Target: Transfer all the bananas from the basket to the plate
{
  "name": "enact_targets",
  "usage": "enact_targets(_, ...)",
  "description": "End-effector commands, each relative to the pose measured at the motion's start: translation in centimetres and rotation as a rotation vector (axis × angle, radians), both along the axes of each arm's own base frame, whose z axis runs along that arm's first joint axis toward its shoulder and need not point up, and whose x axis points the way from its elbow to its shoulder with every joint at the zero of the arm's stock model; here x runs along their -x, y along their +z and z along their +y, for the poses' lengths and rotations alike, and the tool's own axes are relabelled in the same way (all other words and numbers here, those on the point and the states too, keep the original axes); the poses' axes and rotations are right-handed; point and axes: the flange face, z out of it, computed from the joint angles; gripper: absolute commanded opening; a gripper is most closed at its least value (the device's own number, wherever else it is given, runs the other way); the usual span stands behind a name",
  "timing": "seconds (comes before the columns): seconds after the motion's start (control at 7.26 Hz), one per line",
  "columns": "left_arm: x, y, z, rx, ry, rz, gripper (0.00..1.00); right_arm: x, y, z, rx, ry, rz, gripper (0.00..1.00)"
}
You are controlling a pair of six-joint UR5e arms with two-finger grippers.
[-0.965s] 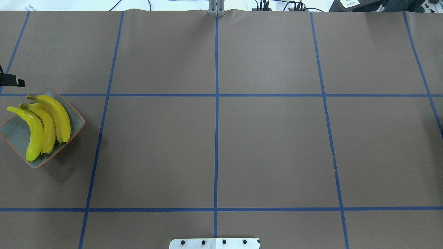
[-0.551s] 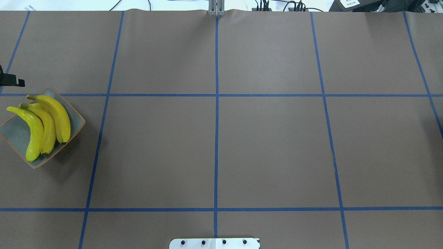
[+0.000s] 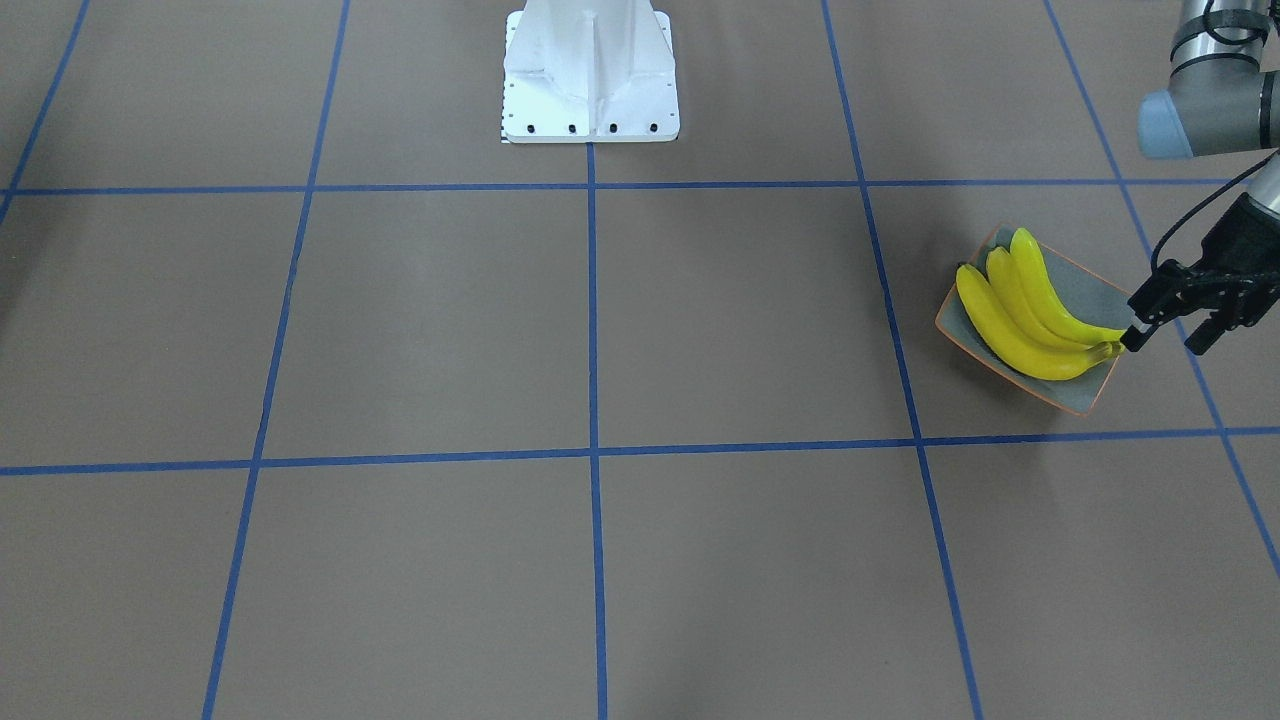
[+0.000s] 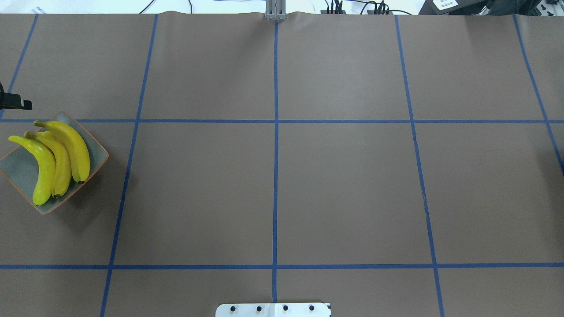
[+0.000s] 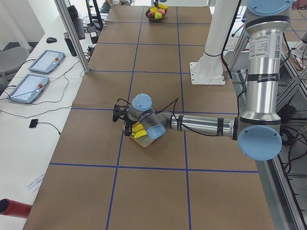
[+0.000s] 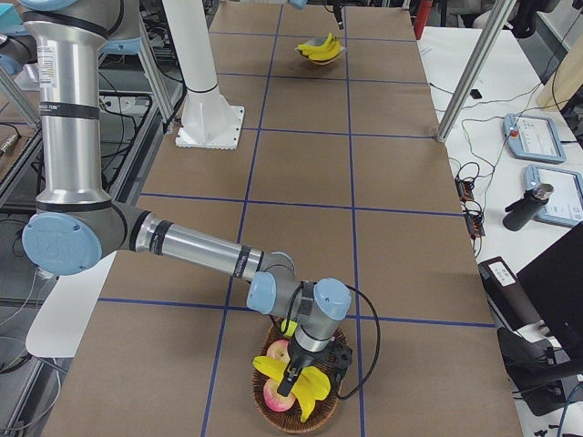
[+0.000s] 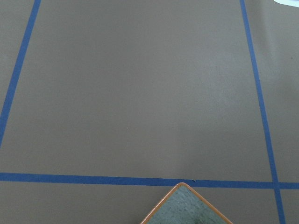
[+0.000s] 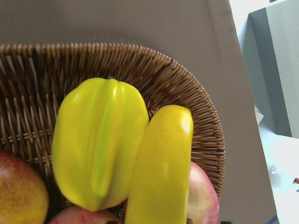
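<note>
**While three bananas [image 3: 1010,320] rest on the plate [image 3: 1085,295], a fourth banana [image 8: 161,163] lies in the wicker basket [image 8: 187,84]**

Where the brown table cover [image 4: 343,189] runs toward the robot's left end, the grey-green plate with its orange rim sits turned like a diamond. One of its corners reaches a blue tape line [image 4: 275,176]. The three bananas lie side by side across it, curved the same way, with their stems bunched at the middle of one side.

The left gripper [image 3: 1165,335] hangs just beside that edge, close to the stems. Its two black fingers are spread apart with nothing between them, and they are not touching the fruit.

At the table's opposite end, the right arm bends down over the wicker basket, and the right gripper [image 6: 293,375] is low among the fruit. Its jaws are still spread apart, just starting to close.

The right wrist camera looks straight into the basket. The fourth banana leans against a ribbed yellow star fruit [image 8: 98,149], and both lie on top of red-and-yellow round fruits [image 8: 205,196] near the woven rim.
</note>
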Motion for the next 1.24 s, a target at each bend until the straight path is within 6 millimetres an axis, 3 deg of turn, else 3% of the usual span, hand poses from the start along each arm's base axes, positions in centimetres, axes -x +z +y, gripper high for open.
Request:
enact_targets(0.0,0.1,-0.4,0.0,-0.003,-0.004,0.005,1.0,0.1,-0.6,-0.7,-0.013,-0.001,-0.005,0.0)
enact_targets(0.41,0.0,-0.2,0.1,0.007,0.003,0.01,1.0,0.3,-3.6,-3.4,-0.074,-0.013,-0.02,0.0)
enact_targets(0.55,0.0,-0.2,0.2,0.007,0.004,0.011,1.0,0.2,-6.0,-4.6,-0.109,-0.01,-0.022,0.0)
enact_targets(0.96,-0.8,-1.7,-0.9,0.054,-0.026,0.057,1.0,0.9,-16.8,-9.1,-0.232,0.019,-0.07,0.0)
enact_targets(1.1,-1.6,-2.7,-1.7,0.084,-0.003,0.099,1.0,2.2,-20.0,-11.4,-0.25,0.085,-0.165,0.0)
